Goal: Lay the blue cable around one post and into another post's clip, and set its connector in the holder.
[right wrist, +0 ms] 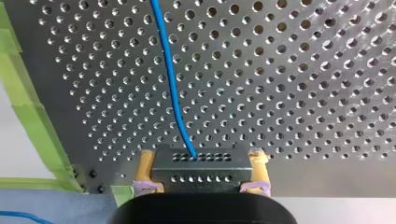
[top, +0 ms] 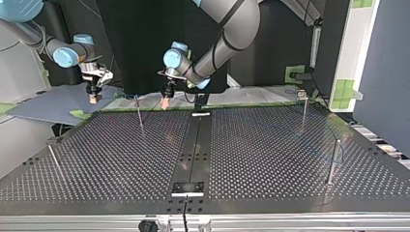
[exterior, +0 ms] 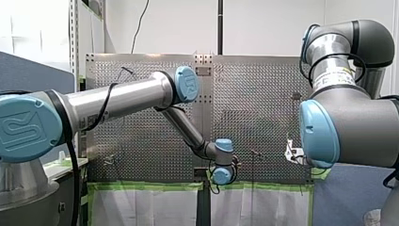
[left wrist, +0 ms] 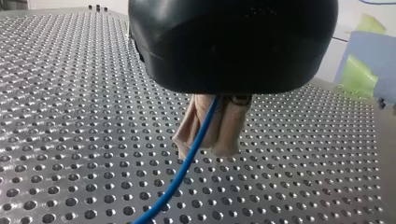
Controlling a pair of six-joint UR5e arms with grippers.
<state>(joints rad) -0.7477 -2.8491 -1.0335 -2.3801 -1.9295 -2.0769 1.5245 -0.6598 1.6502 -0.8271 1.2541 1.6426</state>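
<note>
In the top view a thin post (top: 53,157) leans at the surface's (top: 270,159) left edge, bare holes all round it. Past the far left corner hangs my right hand (top: 93,96). Its wrist view shows the yellow pads (right wrist: 146,164) clamped on the black connector (right wrist: 201,169), with the blue cable (right wrist: 172,88) running ahead over the holes and green tape (right wrist: 28,116) just beside. A second post (top: 139,113) stands near the far edge, between the two hands. Just right of it hovers my left hand (top: 165,100). In its wrist view the beige pads (left wrist: 229,126) are pressed together on the cable, which drops toward the surface. The centre strip carries a small plate (top: 188,186) at the near edge. On the right half two more posts (top: 333,159) stand well apart, with open room between them. The cable is too faint to trace there.
</note>
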